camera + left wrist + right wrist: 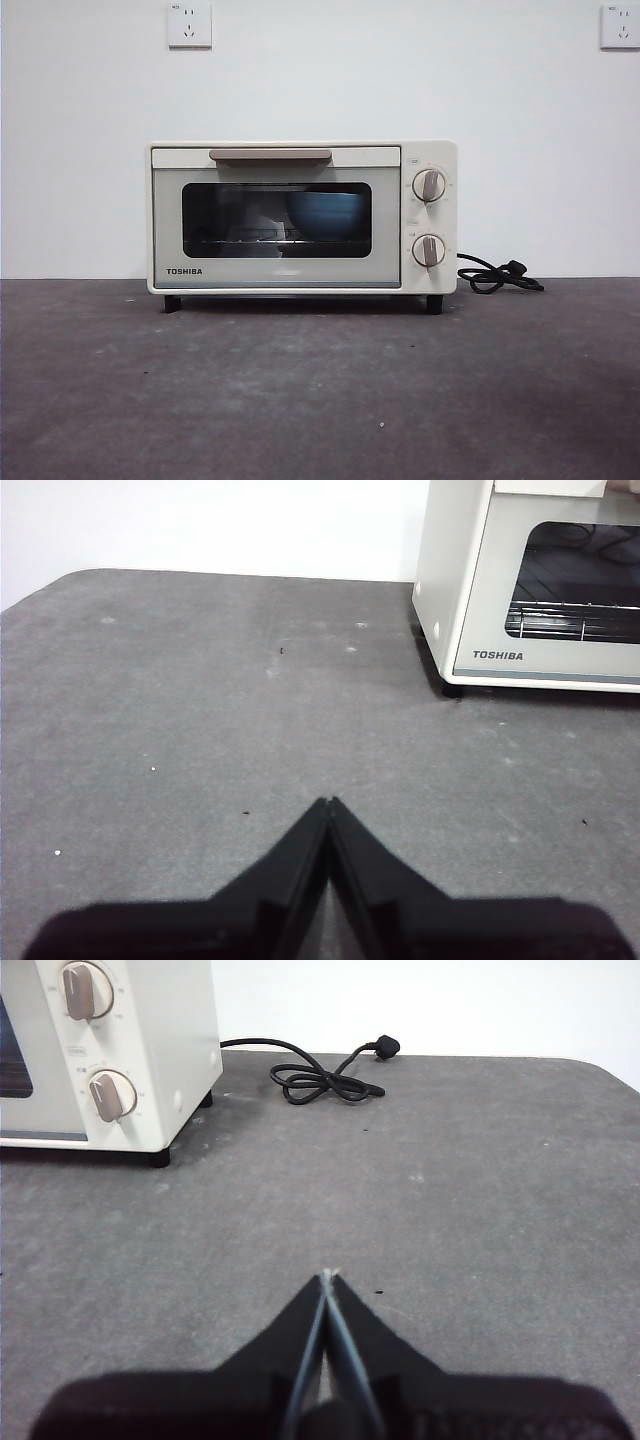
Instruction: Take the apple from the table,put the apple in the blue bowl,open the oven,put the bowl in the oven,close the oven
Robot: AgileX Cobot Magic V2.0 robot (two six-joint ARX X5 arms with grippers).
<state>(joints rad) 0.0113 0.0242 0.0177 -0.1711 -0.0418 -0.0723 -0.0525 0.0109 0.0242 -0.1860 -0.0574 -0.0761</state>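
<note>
A cream oven [302, 217] stands at twelve o'clock on the surface [320, 390], door closed, with the blue bowl [326, 215] on its rack behind the glass. The apple is unseen, presumably inside the bowl. The left gripper [329, 802] and right gripper [327, 1274] hover back, clenched and empty; the task looks finished.

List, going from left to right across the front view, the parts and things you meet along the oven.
Oven door glass → blue bowl behind the glass → two knobs → black cord on the table.

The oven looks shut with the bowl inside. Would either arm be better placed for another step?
Neither. The oven door is closed, the blue bowl sits inside, and both end effectors hang shut and apart from it.
</note>
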